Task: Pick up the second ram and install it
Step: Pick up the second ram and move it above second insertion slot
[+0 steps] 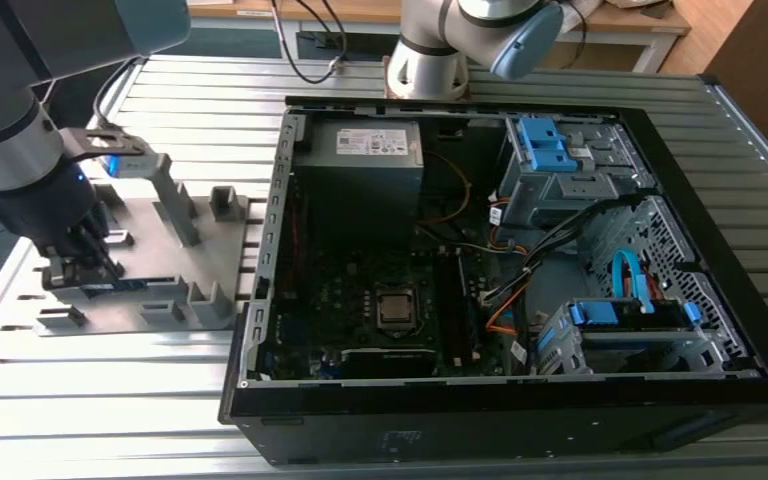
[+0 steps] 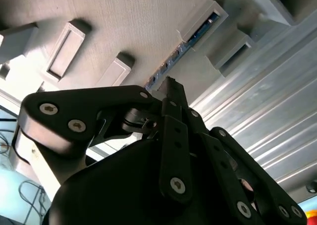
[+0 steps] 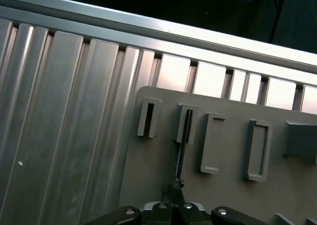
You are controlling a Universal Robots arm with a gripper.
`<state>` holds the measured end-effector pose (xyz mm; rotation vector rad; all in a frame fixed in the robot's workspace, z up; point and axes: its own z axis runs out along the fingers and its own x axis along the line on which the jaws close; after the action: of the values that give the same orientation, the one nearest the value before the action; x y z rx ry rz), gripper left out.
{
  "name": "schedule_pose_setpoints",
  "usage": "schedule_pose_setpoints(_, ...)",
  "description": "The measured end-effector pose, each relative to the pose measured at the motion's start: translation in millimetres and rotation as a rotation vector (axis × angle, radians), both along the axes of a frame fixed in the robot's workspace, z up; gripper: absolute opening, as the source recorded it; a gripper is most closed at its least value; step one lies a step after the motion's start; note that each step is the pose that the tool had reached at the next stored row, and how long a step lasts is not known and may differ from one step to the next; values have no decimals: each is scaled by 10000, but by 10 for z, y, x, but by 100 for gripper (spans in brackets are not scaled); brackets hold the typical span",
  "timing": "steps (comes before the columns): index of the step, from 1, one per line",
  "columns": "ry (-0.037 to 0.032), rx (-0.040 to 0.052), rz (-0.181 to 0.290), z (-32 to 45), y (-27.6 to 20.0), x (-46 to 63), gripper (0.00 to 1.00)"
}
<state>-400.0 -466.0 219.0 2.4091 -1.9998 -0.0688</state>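
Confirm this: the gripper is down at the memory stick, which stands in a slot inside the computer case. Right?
Not quite. The gripper is down at the memory stick, but that stick stands in a slot of the grey fixture plate, at the exterior view's left of the open computer case, not inside it. The exterior view shows this.

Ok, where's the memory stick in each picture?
Exterior view: the second ram is the bluish strip on the grey fixture plate, at the exterior view's left, under the gripper.
Second wrist view: bluish edge running from a plate slot to the gripper.
First wrist view: thin dark edge standing in a slot, just ahead of the gripper.
Shared landmark: the fixture plate's raised slots.
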Motion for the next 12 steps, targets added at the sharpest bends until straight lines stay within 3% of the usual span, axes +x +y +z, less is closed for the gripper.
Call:
schedule_pose_setpoints(8,0,6,-1414,-20,0,0,10)
schedule_pose_setpoints(12,0,12,-1538,-23,0,0,10)
